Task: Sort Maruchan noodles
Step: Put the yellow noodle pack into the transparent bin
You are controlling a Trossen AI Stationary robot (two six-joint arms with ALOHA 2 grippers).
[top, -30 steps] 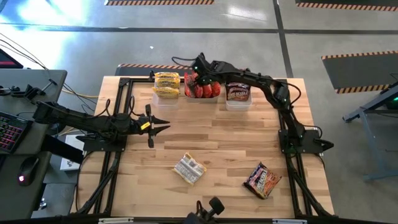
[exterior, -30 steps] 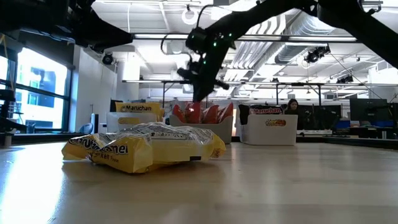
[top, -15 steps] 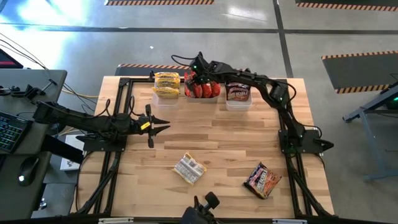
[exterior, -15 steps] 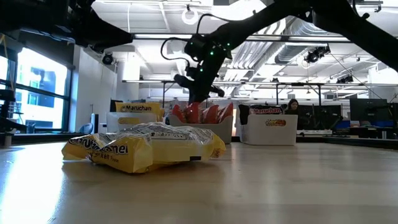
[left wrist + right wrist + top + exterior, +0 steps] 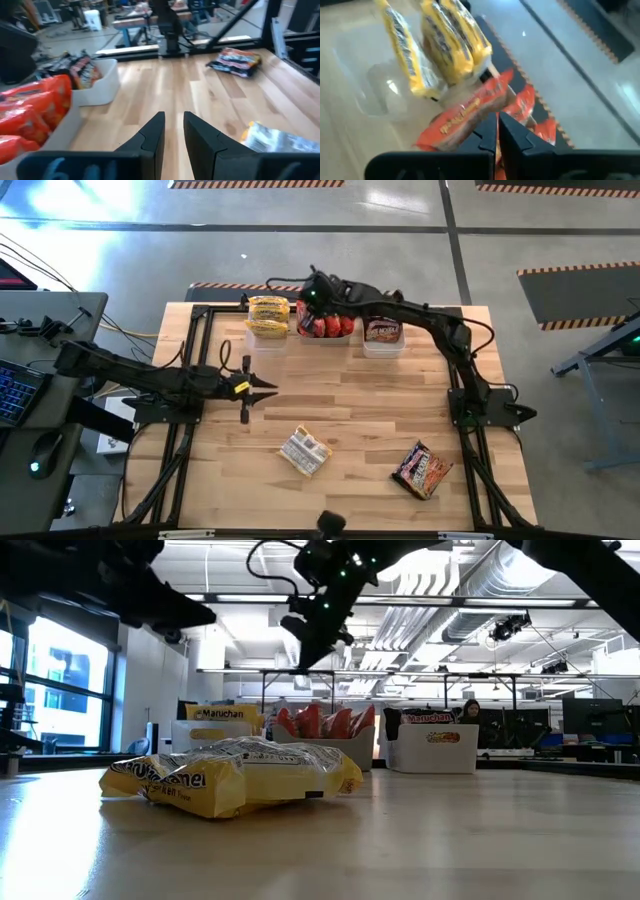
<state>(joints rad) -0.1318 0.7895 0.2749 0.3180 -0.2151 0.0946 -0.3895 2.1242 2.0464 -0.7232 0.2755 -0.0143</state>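
1. Maruchan noodles: most stand sorted in three tubs at the table's far edge; a loose yellow packet [image 5: 304, 450] and a dark packet [image 5: 423, 469] lie near the front, well apart.
2. Right gripper [image 5: 312, 288] hangs above the red tub [image 5: 325, 324], fingers pressed together, empty.
3. Left gripper [image 5: 272, 387] waits mid-table, fingers slightly parted, empty.
4. Risk: upright red packets look loosely packed; a low pass could tip them out.
5. Tubs: yellow tub [image 5: 268, 318], red, dark tub [image 5: 383, 330], by colour.

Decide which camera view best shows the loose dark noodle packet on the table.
The high view: the dark packet lies whole and unobstructed. The left wrist view shows it farther off, at an angle. The low and right wrist views do not show it.
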